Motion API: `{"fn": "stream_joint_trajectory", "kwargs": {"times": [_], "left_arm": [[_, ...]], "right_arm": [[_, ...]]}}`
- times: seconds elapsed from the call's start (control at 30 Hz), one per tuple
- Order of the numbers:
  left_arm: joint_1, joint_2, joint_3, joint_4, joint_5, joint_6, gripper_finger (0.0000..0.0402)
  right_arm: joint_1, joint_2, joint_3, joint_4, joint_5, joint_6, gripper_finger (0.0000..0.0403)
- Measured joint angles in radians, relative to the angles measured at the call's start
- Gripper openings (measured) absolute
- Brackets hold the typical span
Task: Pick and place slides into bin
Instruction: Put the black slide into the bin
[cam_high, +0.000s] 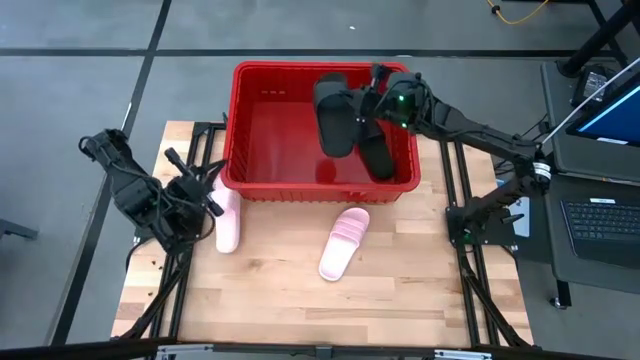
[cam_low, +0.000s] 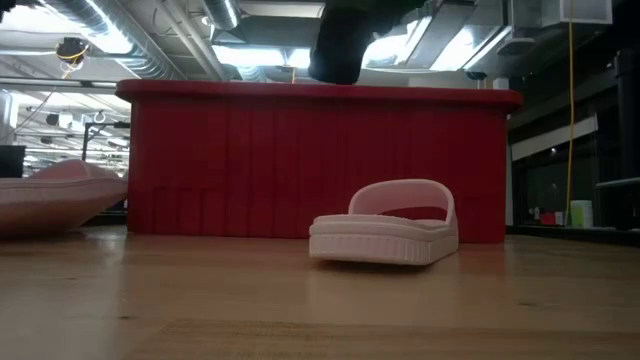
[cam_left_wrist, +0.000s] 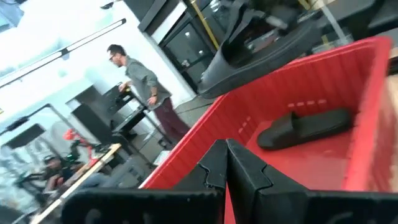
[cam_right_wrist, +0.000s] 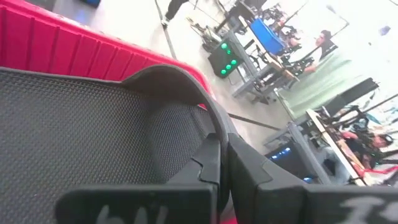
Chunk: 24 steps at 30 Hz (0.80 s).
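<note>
The red bin (cam_high: 245, 120) stands at the table's far middle. My right gripper (cam_high: 372, 103) is over the bin's right part, shut on a black slide (cam_high: 334, 115) that hangs above the bin; the slide also shows in the low view (cam_low: 338, 45) and the left wrist view (cam_left_wrist: 261, 59). A second black slide (cam_high: 378, 158) lies sole down on the bin floor. One pink slide (cam_high: 344, 243) lies on the table in front of the bin. The other pink slide (cam_high: 228, 222) lies at the bin's left front corner. My left gripper (cam_high: 212, 196) is shut and empty beside it. My right gripper pinches the black slide between its two fingers at the strap's edge (cam_right_wrist: 214, 127), where the strap comes down to the sole's side. The fingers come from the table's right. The slide is lifted clear, above the bin's rim (cam_low: 320, 90).
The bin's left half (cam_high: 275, 135) is bare floor. Bare tabletop lies near the front edge (cam_high: 320, 310). A laptop (cam_high: 600, 220) and a screen stand off the table's right. People show in the room beyond the table (cam_left_wrist: 146, 87).
</note>
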Motion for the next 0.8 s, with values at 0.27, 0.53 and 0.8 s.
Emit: {"fn": "stream_joint_trajectory", "kwargs": {"times": [0.27, 0.53, 0.8], "left_arm": [[-0.110, -0.001, 0.000, 0.057, 0.079, -0.072, 0.0001], [-0.130, -0.064, 0.053, 0.186, 0.073, -0.048, 0.0001], [-0.115, -0.076, 0.144, 0.449, 0.220, 0.456, 0.0001]], "right_arm": [[-0.052, 0.058, 0.000, 0.011, -0.008, -0.028, 0.0016], [-0.039, 0.065, 0.035, 0.022, -0.007, 0.007, 0.0016], [-0.006, 0.065, 0.059, -0.035, 0.042, 0.048, 0.0016]]}}
